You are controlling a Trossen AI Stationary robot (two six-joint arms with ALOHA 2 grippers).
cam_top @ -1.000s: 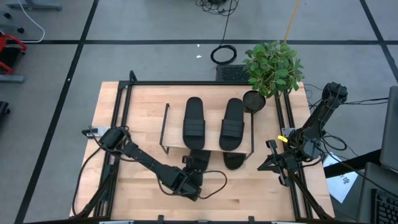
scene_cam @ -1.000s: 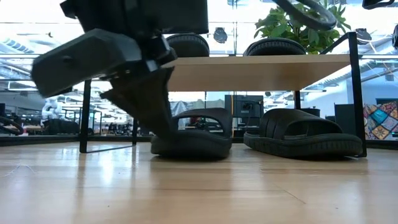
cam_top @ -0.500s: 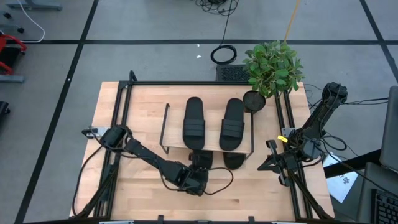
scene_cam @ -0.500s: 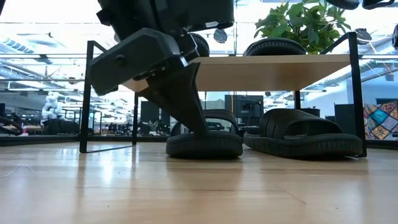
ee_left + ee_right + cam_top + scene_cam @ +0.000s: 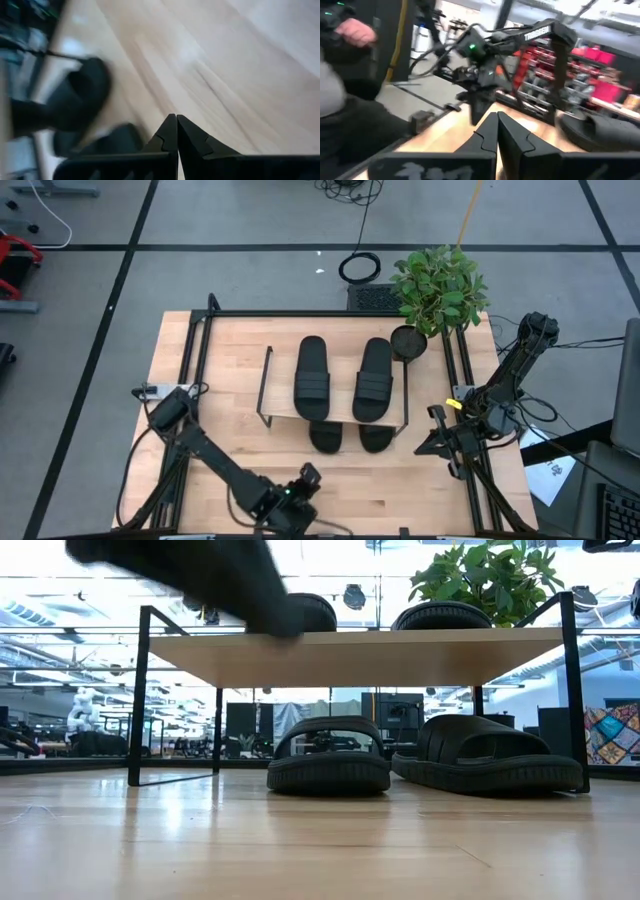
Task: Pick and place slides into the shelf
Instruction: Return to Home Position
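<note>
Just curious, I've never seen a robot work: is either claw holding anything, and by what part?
Nothing is held. The left gripper and the right gripper are both shut and empty; the slides sit on and under the shelf.

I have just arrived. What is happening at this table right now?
Two slides lie on top of the shelf, and two more stand on the table under it. Neither gripper holds anything. The left gripper, shut, is near the table's front edge, away from the shelf. The right gripper, shut, waits at the right side. The placing looks finished.
</note>
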